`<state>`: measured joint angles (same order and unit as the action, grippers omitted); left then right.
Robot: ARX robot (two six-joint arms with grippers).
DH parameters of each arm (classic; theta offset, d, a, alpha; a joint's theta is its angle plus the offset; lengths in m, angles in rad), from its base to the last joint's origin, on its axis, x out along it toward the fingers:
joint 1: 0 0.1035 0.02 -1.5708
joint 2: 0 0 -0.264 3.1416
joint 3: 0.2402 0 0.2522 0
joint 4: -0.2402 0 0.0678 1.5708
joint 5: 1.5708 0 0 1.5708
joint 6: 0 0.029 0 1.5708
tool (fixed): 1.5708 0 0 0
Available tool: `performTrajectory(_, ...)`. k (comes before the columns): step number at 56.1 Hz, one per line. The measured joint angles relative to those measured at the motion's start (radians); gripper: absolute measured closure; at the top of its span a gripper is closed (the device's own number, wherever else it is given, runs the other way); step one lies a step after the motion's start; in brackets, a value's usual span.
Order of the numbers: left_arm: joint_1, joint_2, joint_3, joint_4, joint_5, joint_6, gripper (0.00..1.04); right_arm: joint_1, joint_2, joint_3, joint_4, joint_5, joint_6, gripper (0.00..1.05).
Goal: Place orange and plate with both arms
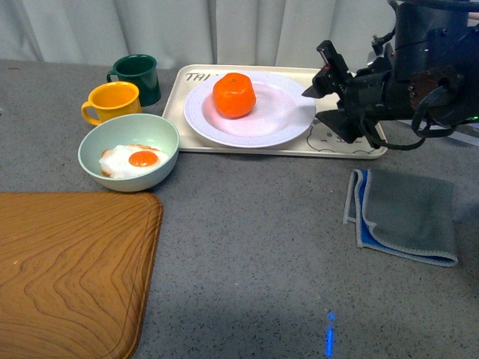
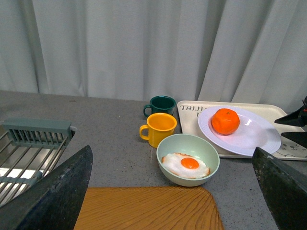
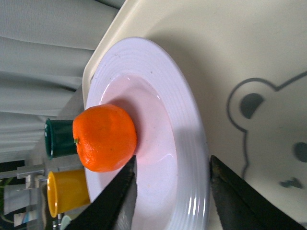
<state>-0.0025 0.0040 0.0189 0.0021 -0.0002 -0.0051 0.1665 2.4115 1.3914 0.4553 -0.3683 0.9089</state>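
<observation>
The bright orange (image 1: pixel 234 95) rests in the white ridged plate (image 1: pixel 284 120), which lies on the cream bear tray (image 1: pixel 344 143) at the back. My right gripper (image 1: pixel 323 101) hangs open at the plate's right rim; in its wrist view the fingers (image 3: pixel 120 201) straddle the rim (image 3: pixel 189 191), with the orange (image 3: pixel 104 138) just beyond one finger. My left gripper (image 2: pixel 172 191) is open and empty, well back from the tray, above the wooden board (image 2: pixel 144 208). From there I see the orange (image 2: pixel 225 120) and plate (image 2: pixel 254 136) far off.
A pale green bowl (image 1: pixel 129 152) with a fried egg, a yellow mug (image 1: pixel 112 102) and a dark green mug (image 1: pixel 136 78) stand left of the tray. A wooden board (image 1: pixel 71 269) fills the near left. A folded grey cloth (image 1: pixel 404 215) lies at right. A dish rack (image 2: pixel 29 148) sits far left.
</observation>
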Motion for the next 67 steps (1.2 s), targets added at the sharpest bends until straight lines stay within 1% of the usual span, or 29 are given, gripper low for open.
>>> performTrajectory(5,0.0,0.0,0.0,0.0,0.0,0.0,0.07,-0.007,-0.049,-0.046,-0.002,0.052,-0.082,0.4)
performTrajectory(9,0.0,0.0,0.0,0.0,0.0,0.0,0.07,-0.011,-0.116,-0.097,-0.023,0.127,-0.193,0.25)
performTrajectory(10,0.0,0.0,0.0,0.0,0.0,0.0,0.07,-0.011,-0.124,-0.102,-0.027,0.132,-0.2,0.24)
performTrajectory(14,0.0,0.0,0.0,0.0,0.0,0.0,0.07,-0.013,-0.185,-0.159,-0.018,0.171,-0.277,0.11)
performTrajectory(16,0.0,0.0,0.0,0.0,0.0,0.0,0.07,-0.013,-0.211,-0.191,0.002,0.179,-0.299,0.08)
performTrajectory(17,0.0,0.0,0.0,0.0,0.0,0.0,0.07,-0.011,-0.215,-0.204,0.023,0.205,-0.324,0.08)
performTrajectory(18,0.0,0.0,0.0,0.0,0.0,0.0,0.07,-0.008,-0.224,-0.237,0.098,0.254,-0.369,0.1)
performTrajectory(21,0.0,0.0,0.0,0.0,0.001,0.0,0.07,-0.004,-0.246,-0.354,0.391,0.432,-0.538,0.21)
performTrajectory(23,0.0,0.0,0.0,0.0,0.0,0.0,0.07,-0.006,-0.269,-0.439,0.551,0.488,-0.643,0.28)
performTrajectory(24,0.0,0.0,0.0,0.0,0.0,0.0,0.07,-0.007,-0.277,-0.461,0.586,0.492,-0.655,0.3)
performTrajectory(25,0.0,0.0,0.0,0.0,-0.001,0.0,0.07,-0.01,-0.292,-0.501,0.647,0.5,-0.71,0.33)
performTrajectory(26,0.0,0.0,0.0,0.0,-0.001,0.0,0.07,-0.011,-0.301,-0.52,0.673,0.502,-0.729,0.35)
performTrajectory(28,0.0,0.0,0.0,0.0,0.0,0.0,0.07,-0.023,-0.352,-0.607,0.775,0.501,-0.792,0.44)
performTrajectory(30,0.0,0.0,0.0,0.0,0.0,0.0,0.07,-0.034,-0.415,-0.681,0.825,0.497,-0.836,0.53)
performTrajectory(35,0.0,0.0,0.0,0.0,0.0,0.0,0.07,-0.06,-0.54,-0.821,0.855,0.483,-0.883,0.75)
performTrajectory(38,0.0,0.0,0.0,0.0,0.0,0.0,0.07,-0.065,-0.571,-0.864,0.857,0.477,-0.889,0.82)
performTrajectory(41,0.0,0.0,0.0,0.0,0.0,0.0,0.07,-0.072,-0.618,-0.927,0.859,0.466,-0.895,0.92)
performTrajectory(43,0.0,0.0,0.0,0.0,0.0,0.0,0.07,-0.075,-0.643,-0.957,0.859,0.46,-0.898,0.98)
performTrajectory(46,0.0,0.0,0.0,0.0,0.0,0.0,0.07,-0.079,-0.686,-1.001,0.858,0.451,-0.905,1.04)
performTrajectory(57,0.0,0.0,0.0,0.0,0.0,0.0,0.07,-0.107,-0.882,-1.154,0.819,0.432,-0.906,1.04)
performTrajectory(62,0.0,0.0,0.0,0.0,0.0,0.0,0.07,-0.145,-0.96,-1.202,0.787,0.375,-0.906,1.04)
performTrajectory(67,0.0,0.0,0.0,0.0,0.0,0.0,0.07,-0.164,-1.077,-1.233,0.682,0.375,-0.906,1.04)
